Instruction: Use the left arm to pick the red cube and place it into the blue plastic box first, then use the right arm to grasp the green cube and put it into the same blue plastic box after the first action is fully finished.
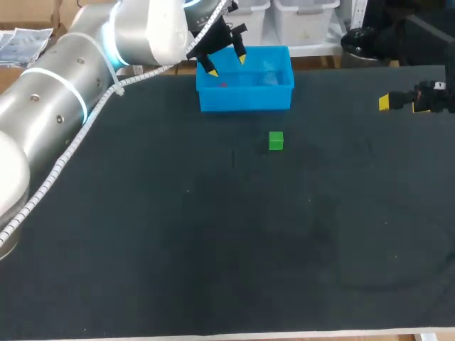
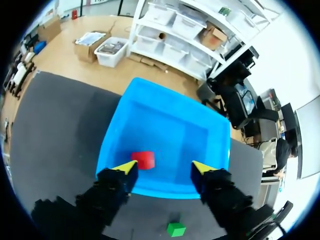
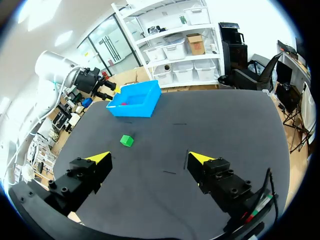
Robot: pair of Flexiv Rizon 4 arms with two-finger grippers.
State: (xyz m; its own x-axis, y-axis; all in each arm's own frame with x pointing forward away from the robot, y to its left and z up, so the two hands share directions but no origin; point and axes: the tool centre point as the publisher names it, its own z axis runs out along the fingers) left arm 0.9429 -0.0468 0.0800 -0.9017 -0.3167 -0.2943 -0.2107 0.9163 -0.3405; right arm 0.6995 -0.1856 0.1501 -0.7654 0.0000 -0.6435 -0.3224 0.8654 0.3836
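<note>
**Red cube lying in the box, first step being wrapped up**

The left gripper (image 2: 165,169) is being held over the near wall of the blue box (image 1: 245,99), at the far side of the table (image 1: 213,249). Its fingers are being kept spread, with nothing gripped between them. The red cube (image 2: 144,160) is being shown resting on the box floor, below the gripper and just beside one yellow tip, nearer that finger than the other. No finger is being seen to touch it.

The first step is being judged as all but complete: the red cube is lying inside the box, and only the clearing of the left arm from above the box is being left to do. After that, the next move is being judged to belong to the right arm.

The right gripper (image 3: 150,159) is being held above the table's right side, its fingers parted and empty. The green cube (image 3: 127,140) is being shown on the bare table, in front of the box and apart from it. It is lying well ahead of the right gripper and off towards one finger's side. A reach across and a descent over the cube are being called for before any closing.
</note>
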